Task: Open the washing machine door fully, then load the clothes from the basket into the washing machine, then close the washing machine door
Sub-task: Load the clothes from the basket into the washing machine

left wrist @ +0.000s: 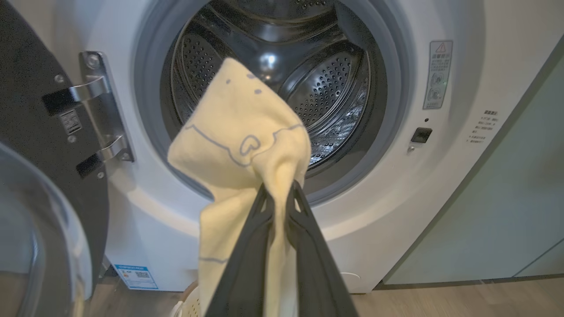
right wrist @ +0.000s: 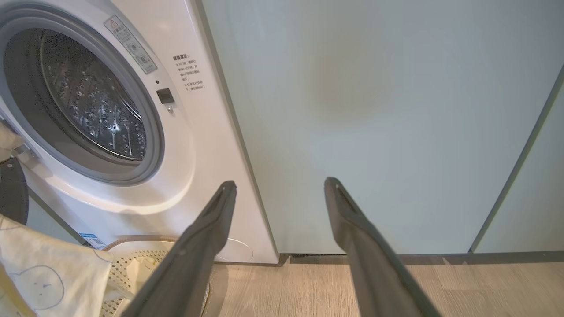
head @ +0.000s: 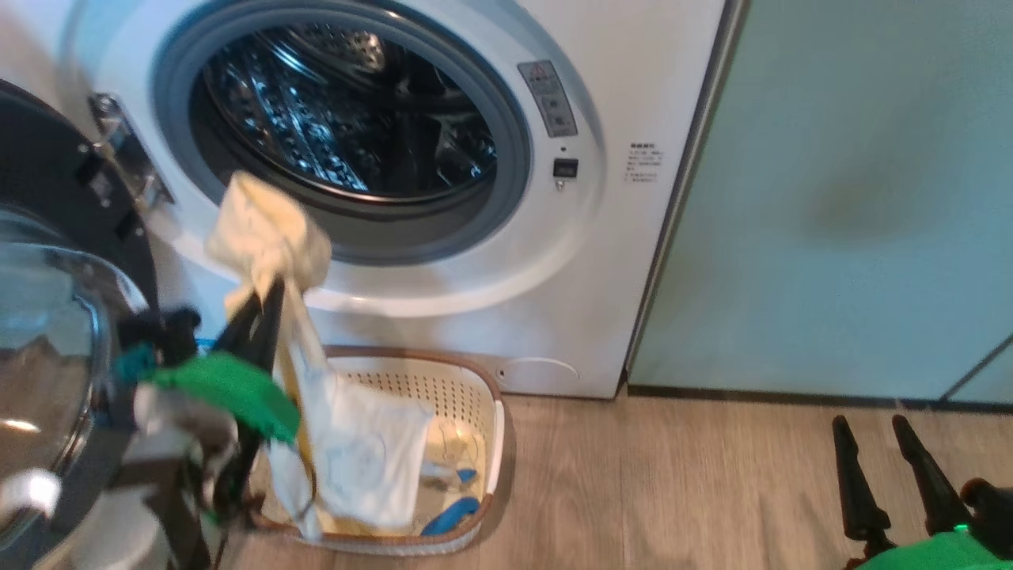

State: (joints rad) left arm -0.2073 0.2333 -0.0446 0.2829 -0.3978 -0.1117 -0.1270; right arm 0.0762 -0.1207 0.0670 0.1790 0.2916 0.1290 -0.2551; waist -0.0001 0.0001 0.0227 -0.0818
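Observation:
The white washing machine (head: 649, 95) (left wrist: 445, 185) (right wrist: 198, 145) stands with its steel drum exposed. Its black-rimmed glass door (head: 47, 317) (left wrist: 31, 145) is swung wide to the left. My left gripper (head: 265, 297) (left wrist: 281, 187) is shut on a pale yellow garment (head: 265, 233) (left wrist: 240, 132), held up just before the lower left of the drum opening, with the rest trailing down (head: 356, 459) into the cream basket (head: 495, 416) (right wrist: 145, 242) on the floor. More clothes (head: 451, 514) lie in the basket. My right gripper (head: 874, 431) (right wrist: 280, 189) hangs open and empty at the lower right.
Pale teal cabinet doors (head: 855, 198) (right wrist: 379, 110) stand right of the washer. Wooden floor (head: 673, 491) spreads before them. The open door's hinge (left wrist: 94, 105) sits close to the left of the held garment.

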